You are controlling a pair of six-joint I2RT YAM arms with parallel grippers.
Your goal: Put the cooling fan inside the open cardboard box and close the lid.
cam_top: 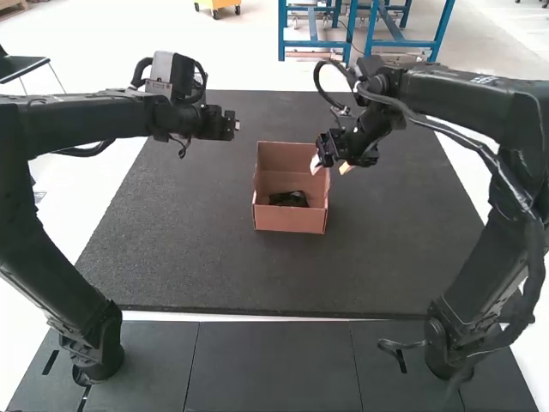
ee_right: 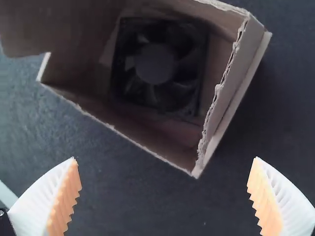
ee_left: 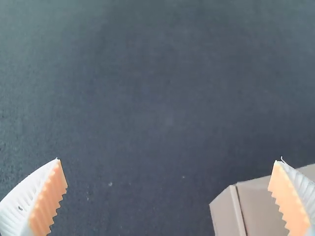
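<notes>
Right wrist view | cooling fan [ee_right: 157, 66] flat in cardboard box [ee_right: 229, 88]; hub up

A dark grey mat [cam_top: 171, 249] with a fine, grainy surface lies flat with a white floor around it. The floor shows pale and smooth along the mat's left and right edges and beyond its far edge. Along the mat's near edge, three black panels [cam_top: 274, 369] sit side by side with thin seams between them, and the panel at the mat's near left corner has short slots cut in it. Close up, a few pale specks [ee_left: 110, 184] dot the mat. The light is bright and even across the mat.
</notes>
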